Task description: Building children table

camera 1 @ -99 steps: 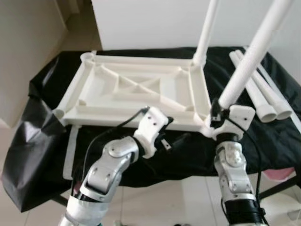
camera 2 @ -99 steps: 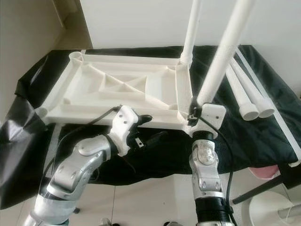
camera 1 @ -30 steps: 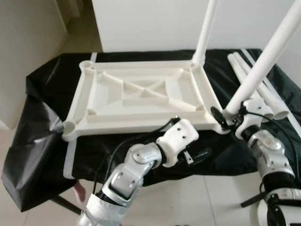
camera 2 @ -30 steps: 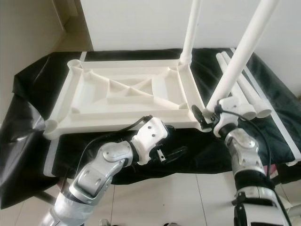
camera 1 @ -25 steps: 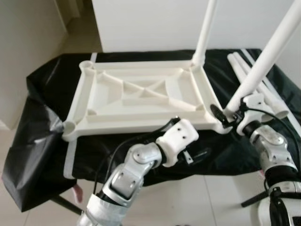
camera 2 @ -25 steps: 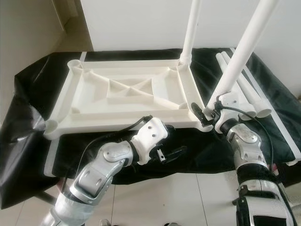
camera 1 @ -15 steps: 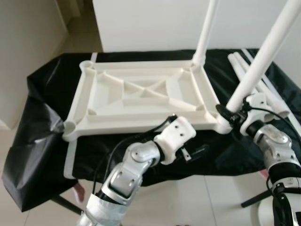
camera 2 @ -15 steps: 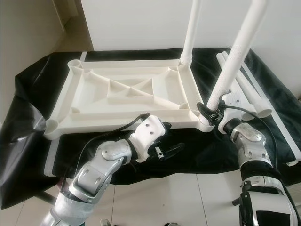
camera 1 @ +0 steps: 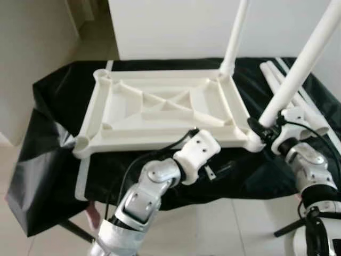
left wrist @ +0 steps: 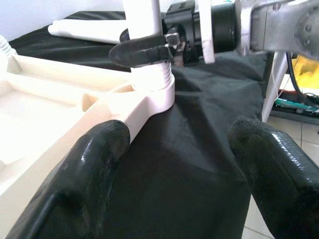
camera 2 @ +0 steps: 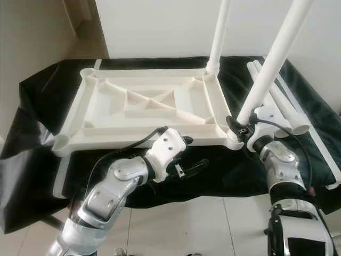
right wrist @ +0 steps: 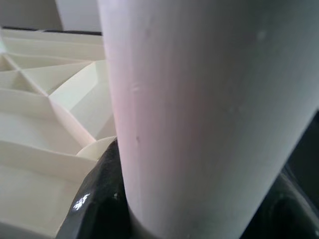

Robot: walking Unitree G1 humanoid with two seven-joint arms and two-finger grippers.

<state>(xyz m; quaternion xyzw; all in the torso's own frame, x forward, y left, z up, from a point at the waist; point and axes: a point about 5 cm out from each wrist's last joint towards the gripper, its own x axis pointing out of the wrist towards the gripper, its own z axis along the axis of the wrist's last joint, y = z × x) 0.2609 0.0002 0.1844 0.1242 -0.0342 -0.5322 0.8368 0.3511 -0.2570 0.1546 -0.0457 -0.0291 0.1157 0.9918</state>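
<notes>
The white table top lies upside down on a black cloth covering a work surface; its ribbed underside faces up, with a round socket at each corner. A white leg stands upright in the far right socket; a second leg sits with its threaded end in the near right socket, leaning away to the right; the near left socket and far left socket hold nothing.

The right gripper is clamped around the base of the second leg just above the socket; in the left wrist view a black finger wraps the tube directly over the thread; in the right wrist view the tube occupies the foreground with dark finger surfaces at either side of it.

The left gripper hangs in front of the table top's near edge, over the cloth; its two black fingers are spread apart with nothing between them; one lies close beside the near rim of the table top, contact not determinable.

Two spare legs lie side by side on the cloth to the right of the table top, open ends toward the robot; a thin white strip lies just beyond them near the cloth's right edge.

Pale tiled floor shows beneath the arms; a white wall stands behind the work surface.
</notes>
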